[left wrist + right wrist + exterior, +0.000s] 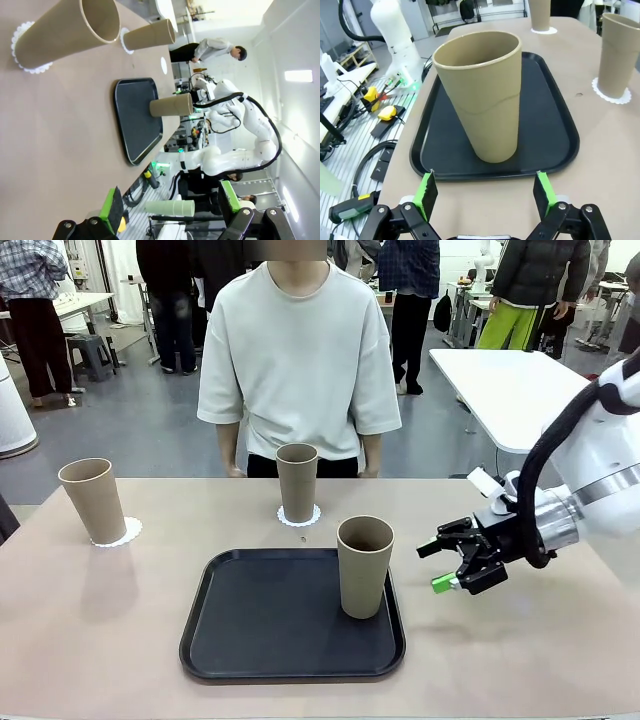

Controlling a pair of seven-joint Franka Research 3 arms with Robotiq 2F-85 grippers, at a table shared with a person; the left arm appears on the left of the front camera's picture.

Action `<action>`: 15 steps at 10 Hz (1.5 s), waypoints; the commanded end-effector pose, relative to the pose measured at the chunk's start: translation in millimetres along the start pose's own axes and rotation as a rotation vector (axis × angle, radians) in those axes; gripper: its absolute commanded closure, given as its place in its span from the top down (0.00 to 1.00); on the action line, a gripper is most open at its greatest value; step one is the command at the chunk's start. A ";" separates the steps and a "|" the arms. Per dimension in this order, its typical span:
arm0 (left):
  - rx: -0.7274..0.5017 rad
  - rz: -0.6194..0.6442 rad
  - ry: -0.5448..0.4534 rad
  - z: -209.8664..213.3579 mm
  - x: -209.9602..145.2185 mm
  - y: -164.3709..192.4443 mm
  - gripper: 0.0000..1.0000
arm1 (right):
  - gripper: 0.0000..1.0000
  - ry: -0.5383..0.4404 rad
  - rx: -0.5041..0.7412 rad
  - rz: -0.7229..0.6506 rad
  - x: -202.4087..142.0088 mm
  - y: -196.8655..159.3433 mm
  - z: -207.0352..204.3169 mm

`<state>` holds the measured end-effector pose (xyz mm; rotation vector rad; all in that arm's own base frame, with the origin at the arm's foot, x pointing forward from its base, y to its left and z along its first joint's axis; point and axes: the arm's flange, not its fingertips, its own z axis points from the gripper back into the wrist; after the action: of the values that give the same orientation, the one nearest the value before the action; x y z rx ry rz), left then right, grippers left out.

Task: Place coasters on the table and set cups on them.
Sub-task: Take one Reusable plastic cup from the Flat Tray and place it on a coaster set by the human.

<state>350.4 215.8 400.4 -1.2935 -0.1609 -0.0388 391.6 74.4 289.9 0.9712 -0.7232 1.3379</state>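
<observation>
Third cup (365,568): upright, long axis vertical, standing at the three-o'clock side of the black tray (250,640) on the worktop (530,650), with no coaster beneath it. The right gripper (434,565) hangs near the cup at its three o'clock, jaws spread wide and empty, facing its wall. Judged the nearer arm.

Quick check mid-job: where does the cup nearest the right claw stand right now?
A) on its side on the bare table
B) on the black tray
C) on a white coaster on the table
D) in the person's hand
B: the cup stands upright on the black tray with no coaster under it, and the right claw is open beside it, not touching.
</observation>
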 end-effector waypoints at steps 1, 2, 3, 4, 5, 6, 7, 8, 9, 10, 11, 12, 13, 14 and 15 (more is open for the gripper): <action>0.001 0.008 -0.016 1.1 1.5 -2.1 1.00 | 1.00 0.000 -0.062 0.049 -2.2 -6.6 -9.3; 0.001 0.008 -0.016 1.1 1.5 -2.1 1.00 | 1.00 -0.002 -0.065 0.052 -0.4 -7.4 -12.9; 0.001 0.008 -0.016 1.1 1.5 -2.1 1.00 | 1.00 0.004 -0.064 0.055 1.2 -7.2 -15.2; 0.001 0.008 -0.016 1.1 1.5 -2.1 1.00 | 1.00 0.020 -0.064 0.040 3.5 -4.6 -12.9; 0.001 0.008 -0.016 1.1 1.5 -2.1 1.00 | 1.00 0.015 -0.033 0.029 3.7 -4.6 -8.3; 0.001 0.008 -0.016 1.1 1.5 -2.1 1.00 | 1.00 0.015 -0.033 0.029 3.7 -4.6 -8.3; 0.001 0.008 -0.016 1.1 1.5 -2.1 1.00 | 1.00 0.015 -0.033 0.029 3.7 -4.6 -8.3; 0.001 0.008 -0.016 1.1 1.5 -2.1 1.00 | 1.00 0.015 -0.033 0.029 3.7 -4.6 -8.3; 0.001 0.008 -0.016 1.1 1.5 -2.1 1.00 | 1.00 0.015 -0.033 0.029 3.7 -4.6 -8.3; 0.001 0.008 -0.016 1.1 1.5 -2.1 1.00 | 1.00 0.020 -0.036 0.030 3.6 -4.9 -8.1; 0.001 0.008 -0.016 1.1 1.5 -2.1 1.00 | 1.00 -0.006 -0.062 0.076 0.5 -6.7 -12.5; 0.001 0.008 -0.016 1.1 1.5 -2.1 1.00 | 1.00 -0.046 -0.058 0.099 0.9 -6.9 -16.0; 0.001 0.008 -0.016 1.1 1.5 -2.1 1.00 | 1.00 -0.053 -0.052 0.101 2.0 -5.1 -17.8; 0.001 0.008 -0.016 1.1 1.5 -2.1 1.00 | 1.00 -0.056 -0.043 0.107 0.8 -3.1 -18.2; 0.001 0.008 -0.016 1.1 1.5 -2.1 1.00 | 1.00 -0.076 -0.029 0.112 -1.1 -0.1 -21.4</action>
<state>350.4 215.8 400.4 -1.2935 -0.1609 -0.0388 393.5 89.8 289.2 0.9477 -0.8149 1.3883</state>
